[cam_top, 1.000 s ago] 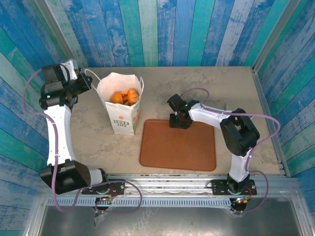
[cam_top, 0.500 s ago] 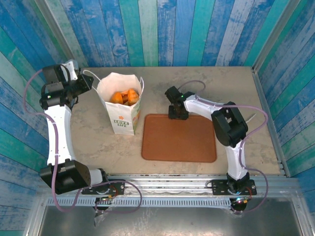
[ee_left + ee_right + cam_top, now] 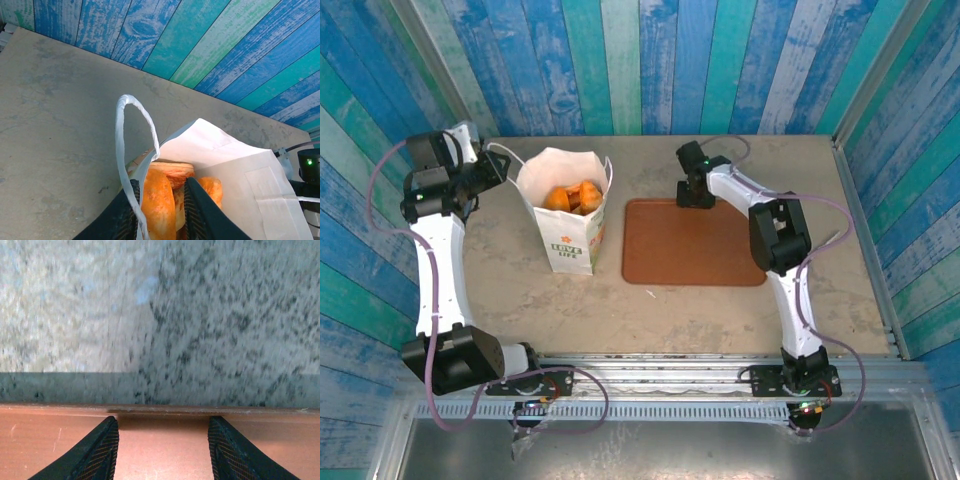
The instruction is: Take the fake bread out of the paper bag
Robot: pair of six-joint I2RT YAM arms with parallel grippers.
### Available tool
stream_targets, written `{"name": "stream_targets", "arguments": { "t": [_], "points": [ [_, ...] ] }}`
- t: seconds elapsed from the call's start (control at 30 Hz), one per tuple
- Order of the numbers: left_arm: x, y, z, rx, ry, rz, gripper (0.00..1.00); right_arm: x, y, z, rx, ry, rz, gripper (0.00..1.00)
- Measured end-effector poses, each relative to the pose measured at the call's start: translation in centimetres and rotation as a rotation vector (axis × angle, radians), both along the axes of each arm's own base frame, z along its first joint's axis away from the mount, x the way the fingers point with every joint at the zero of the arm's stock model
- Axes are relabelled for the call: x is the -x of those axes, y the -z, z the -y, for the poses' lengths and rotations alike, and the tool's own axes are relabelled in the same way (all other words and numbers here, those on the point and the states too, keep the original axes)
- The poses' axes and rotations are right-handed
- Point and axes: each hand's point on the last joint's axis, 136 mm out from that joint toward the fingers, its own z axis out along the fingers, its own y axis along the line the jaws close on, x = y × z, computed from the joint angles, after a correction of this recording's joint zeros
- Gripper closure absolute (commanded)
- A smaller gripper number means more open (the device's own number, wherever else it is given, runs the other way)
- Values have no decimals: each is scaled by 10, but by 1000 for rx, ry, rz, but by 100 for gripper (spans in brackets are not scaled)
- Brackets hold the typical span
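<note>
Bag [image 3: 565, 215]: stands upright toward the far left corner of the desk [image 3: 790, 170], mouth open to the top. Bread [image 3: 572, 196]: sits inside, heaped to just under the rim, orange and golden tops showing. None out yet.

Left hand [image 3: 161, 186]: hovers just beside the bag's left rim, fingers a little apart, looking down into the mouth. Nothing seen clamped between them. Handle [image 3: 135, 115] looped up beside it, lying against one finger's inner face.

Right hand [image 3: 162, 421]: about half open, straddling the far edge of the tray [image 3: 695, 245], near the middle of the desk's far edge and well apart from the bag. Holds nothing, as far as shows.

Probably light, hollow toy pieces with smooth, hard-looking skins, so apt to slip from a shallow pinch and to roll once set down. Better to take one piece at a time, across its narrow width, starting with the topmost oblong loaf nearest the left rim. Worth pinching near the piece's middle to stop it swinging.

Thin paper walls and a light bag: likely to tip or drag along on any snag at the rim or cord. Best to steady the rim with one hand, or else lift straight up and slowly.
</note>
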Motion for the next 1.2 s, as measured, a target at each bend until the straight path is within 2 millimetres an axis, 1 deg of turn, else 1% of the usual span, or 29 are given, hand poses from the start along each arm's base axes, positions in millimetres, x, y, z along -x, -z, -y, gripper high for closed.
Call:
{"name": "stream_targets", "arguments": {
  "t": [0.17,0.33,0.37,0.4,0.5,0.53,0.57,0.63,0.7,0.77,0.8,0.83,0.97,1.0,1.07,1.13,1.2],
  "points": [
    [0,-1,-2,-6,-14,1,67,-12,0,-3,-22,-20,1,50],
    [0,-4,-4,-11,-23,12,65,-13,-1,-4,-42,-21,-3,50],
    [0,-4,-4,-13,-26,13,63,-13,-1,-5,-47,-22,-5,50],
    [1,-4,-5,-15,-29,13,59,-13,-1,-6,-50,-23,-6,50],
    [1,-6,-7,-19,-44,18,57,-12,-3,-8,-63,-29,-8,49],
    [2,-8,-8,-24,-50,23,52,-10,-5,-8,-69,-31,-12,48],
    [3,-10,-8,-25,-56,28,50,-8,-6,-9,-74,-34,-16,48],
    [6,-15,-9,-27,-67,41,49,-4,-15,-11,-92,-46,-16,46],
    [10,-20,-10,-38,-79,59,46,0,-31,-13,-115,-58,-3,45],
    [13,-25,-10,-43,-88,71,44,3,-59,-16,-149,-78,34,43],
    [14,-27,-11,-47,-91,78,41,5,-79,-18,-171,-93,63,43],
    [15,-27,-11,-47,-90,78,38,7,-92,-18,-185,-101,84,42],
    [16,-30,-7,-26,-66,79,38,21,-172,-19,-264,-143,230,40],
    [16,-32,-6,-20,-57,81,38,25,-187,-18,-277,-150,256,40],
    [14,-35,-5,-12,-42,82,41,37,-223,-18,-327,-184,319,40],
    [11,-37,-8,-1,-37,82,41,51,-253,-24,-400,-236,364,39],
    [8,-32,-13,11,-42,64,41,64,-274,-32,-477,-288,384,37]
  ]
}}
